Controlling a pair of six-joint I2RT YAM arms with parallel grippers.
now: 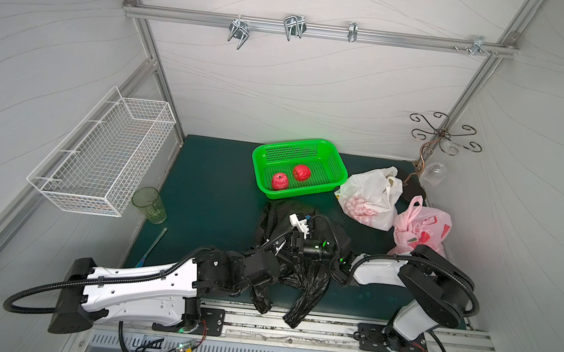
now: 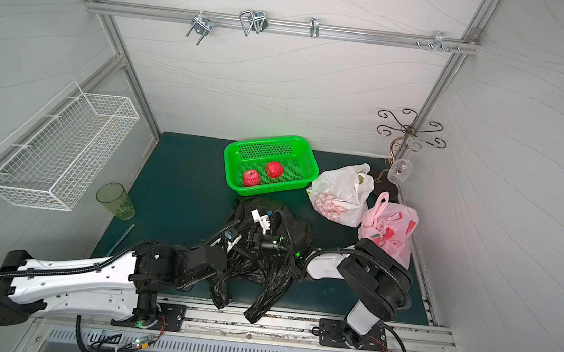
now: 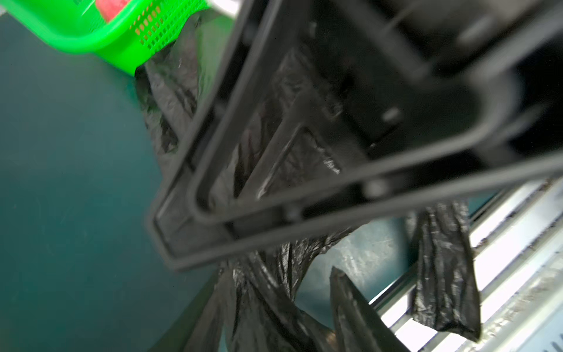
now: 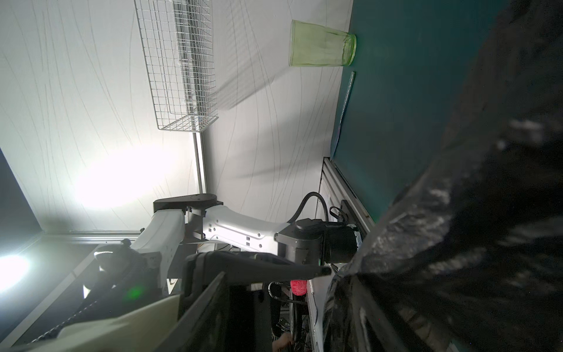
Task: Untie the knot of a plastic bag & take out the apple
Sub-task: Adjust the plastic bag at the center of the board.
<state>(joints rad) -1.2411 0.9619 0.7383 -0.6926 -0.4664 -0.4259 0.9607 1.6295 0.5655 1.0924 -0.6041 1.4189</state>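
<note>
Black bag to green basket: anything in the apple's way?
Nothing visible does. The black bag lies just in front of the basket, with at most a sliver of bare mat between them. The two apples already inside leave free room.

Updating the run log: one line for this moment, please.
bag: black bag, handles loose | left gripper: at bag, grip unclear | right gripper: at bag, grip unclear | green basket: two apples
</note>
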